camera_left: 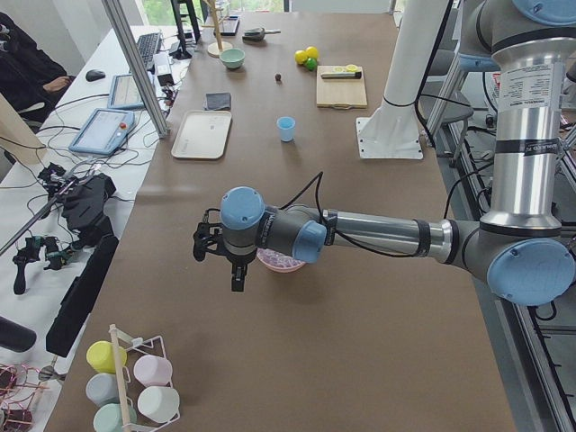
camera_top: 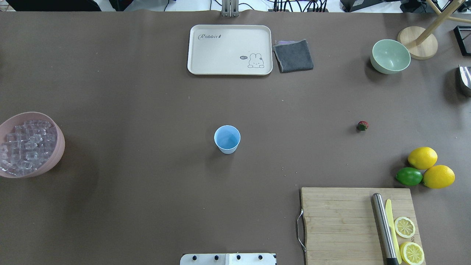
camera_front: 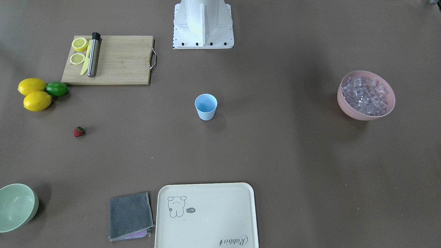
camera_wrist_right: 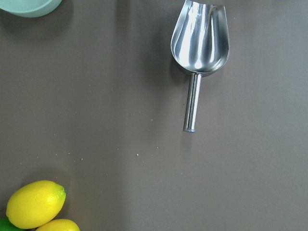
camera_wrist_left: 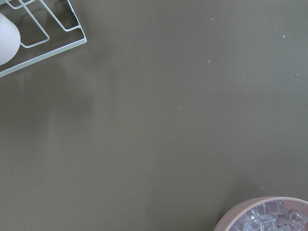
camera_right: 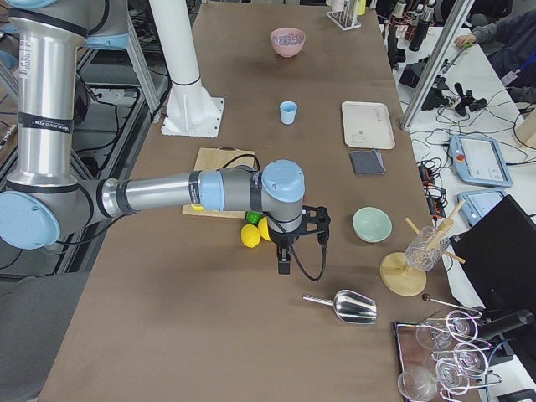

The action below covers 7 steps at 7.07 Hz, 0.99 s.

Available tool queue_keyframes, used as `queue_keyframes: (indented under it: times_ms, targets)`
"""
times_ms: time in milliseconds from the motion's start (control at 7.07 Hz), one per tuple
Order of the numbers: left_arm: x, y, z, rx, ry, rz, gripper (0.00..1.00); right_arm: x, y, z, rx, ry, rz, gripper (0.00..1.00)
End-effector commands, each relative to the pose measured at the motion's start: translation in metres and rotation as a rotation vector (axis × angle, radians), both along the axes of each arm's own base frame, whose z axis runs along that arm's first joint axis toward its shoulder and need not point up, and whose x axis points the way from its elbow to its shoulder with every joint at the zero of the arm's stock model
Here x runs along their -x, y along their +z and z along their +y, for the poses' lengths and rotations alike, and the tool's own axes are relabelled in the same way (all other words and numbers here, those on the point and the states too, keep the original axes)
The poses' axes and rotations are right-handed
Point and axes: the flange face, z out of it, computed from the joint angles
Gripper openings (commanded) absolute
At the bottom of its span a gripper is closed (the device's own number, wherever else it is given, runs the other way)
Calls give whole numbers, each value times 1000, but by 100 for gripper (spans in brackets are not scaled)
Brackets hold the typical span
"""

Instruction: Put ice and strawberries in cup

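The light blue cup (camera_front: 206, 106) stands upright and empty mid-table; it also shows in the overhead view (camera_top: 227, 139). The ice (camera_front: 366, 94) fills a pink bowl (camera_top: 55, 154) at the robot's left end, and its rim shows in the left wrist view (camera_wrist_left: 240, 211). The red strawberry (camera_front: 79, 131) lies alone on the table toward the robot's right (camera_top: 362, 126). My left gripper (camera_left: 236, 270) hangs near the pink bowl; my right gripper (camera_right: 285, 255) hangs beside the lemons, near a steel scoop. Both show only in the side views, so I cannot tell if they are open or shut.
A steel scoop (camera_wrist_right: 199, 43) lies on the table beyond the lemons (camera_top: 423, 157) and lime (camera_top: 409, 176). A cutting board (camera_top: 338, 221) holds lemon halves, a knife and a muddler. A cream tray (camera_top: 230, 49), grey cloth (camera_top: 294, 55) and green bowl (camera_top: 390, 56) line the far edge.
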Motion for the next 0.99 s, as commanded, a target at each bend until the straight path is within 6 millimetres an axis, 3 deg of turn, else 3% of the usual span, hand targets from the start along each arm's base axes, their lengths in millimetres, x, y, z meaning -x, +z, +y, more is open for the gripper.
queue_keyframes:
  times_ms: [0, 283, 849]
  targets:
    - [-5, 1, 2, -12, 17, 0, 98, 0, -1, -1, -4, -2, 0, 100]
    - [-5, 5, 6, -47, 18, 1, 98, 0, -3, -2, -15, -10, 3, 100]
    - [-2, 35, 34, -28, 31, -4, 98, 0, -3, -1, -15, -7, -2, 100]
